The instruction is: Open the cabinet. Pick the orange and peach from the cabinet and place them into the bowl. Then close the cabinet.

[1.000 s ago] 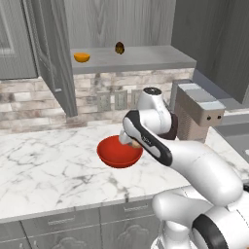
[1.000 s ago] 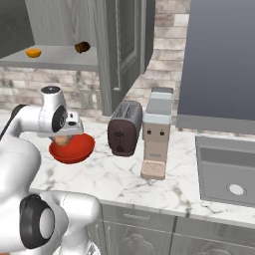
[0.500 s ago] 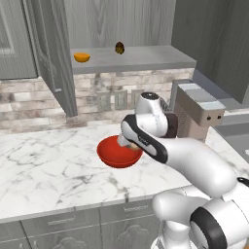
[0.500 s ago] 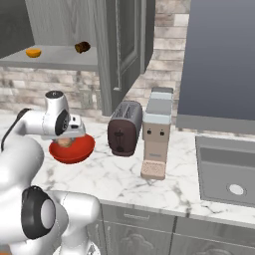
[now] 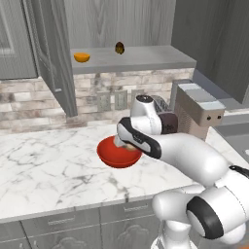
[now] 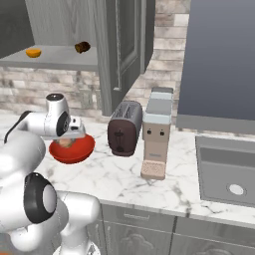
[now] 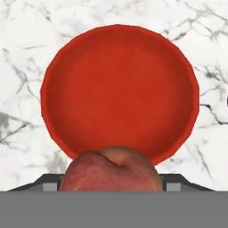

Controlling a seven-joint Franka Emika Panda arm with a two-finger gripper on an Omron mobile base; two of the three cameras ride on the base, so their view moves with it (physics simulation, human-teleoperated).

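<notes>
The jaws grasp the peach [image 7: 111,171] directly over the red bowl [image 7: 80,71] on the marble bench [image 5: 44,165]; the orange [image 5: 81,57] lies on the open cabinet's shelf [image 5: 141,59].

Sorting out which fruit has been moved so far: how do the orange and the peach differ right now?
The orange is bright orange; the peach is tan-pink with a reddish blush. The orange rests on the shelf of the open cabinet; the peach is off the shelf, between the end effector fingers just above the red bowl. The orange is untouched, while the peach is gripped. Both are small round fruits, neither yet lying in the bowl.
</notes>
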